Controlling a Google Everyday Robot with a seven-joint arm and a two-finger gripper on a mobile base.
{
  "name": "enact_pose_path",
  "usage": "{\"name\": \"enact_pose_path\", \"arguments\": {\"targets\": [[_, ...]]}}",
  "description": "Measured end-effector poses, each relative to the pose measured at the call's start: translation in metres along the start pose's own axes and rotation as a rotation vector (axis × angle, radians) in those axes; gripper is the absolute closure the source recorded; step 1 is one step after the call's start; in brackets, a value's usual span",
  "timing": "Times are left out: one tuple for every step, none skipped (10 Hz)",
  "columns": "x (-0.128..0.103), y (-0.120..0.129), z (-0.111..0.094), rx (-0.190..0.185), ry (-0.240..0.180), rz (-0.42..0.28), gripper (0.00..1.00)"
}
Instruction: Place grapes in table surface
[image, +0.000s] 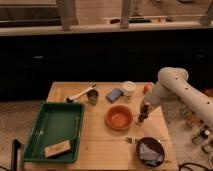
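My gripper (142, 115) hangs from the white arm that reaches in from the right. It points down just right of the orange bowl (119, 117), low over the table surface (100, 150). It is shut on the grapes (141, 119), a small dark bunch at its tip, held just above the light wooden planks near the table's right edge. I cannot tell whether the grapes touch the wood.
A green tray (50, 122) holding a tan block (57, 148) lies at front left. A dark bowl (150, 151) and a fork (131, 140) sit at front right. A brush (79, 94), metal cup (93, 96), blue item (114, 94), white cup (129, 88) and orange fruit (148, 88) line the back.
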Motion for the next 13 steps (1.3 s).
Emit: {"name": "enact_pose_path", "arguments": {"targets": [[0.005,0.003,0.004,-0.005,-0.007,0.015,1.0],[0.009,0.003,0.009,-0.007,-0.016,0.029,1.0],[0.014,0.004,0.017,-0.009,-0.027,0.043,1.0],[0.017,0.006,0.021,-0.011,-0.033,0.054,1.0],[0.021,0.009,0.026,-0.013,-0.04,0.066,1.0],[0.023,0.011,0.031,-0.015,-0.048,0.075,1.0],[0.022,0.01,0.036,-0.017,-0.055,0.079,1.0],[0.022,0.01,0.039,-0.018,-0.06,0.082,1.0],[0.022,0.012,0.04,-0.02,-0.061,0.087,1.0],[0.022,0.013,0.041,-0.022,-0.062,0.09,1.0],[0.021,0.013,0.043,-0.024,-0.064,0.092,1.0],[0.021,0.013,0.044,-0.025,-0.065,0.094,1.0],[0.023,0.013,0.047,-0.023,-0.065,0.103,1.0]]}}
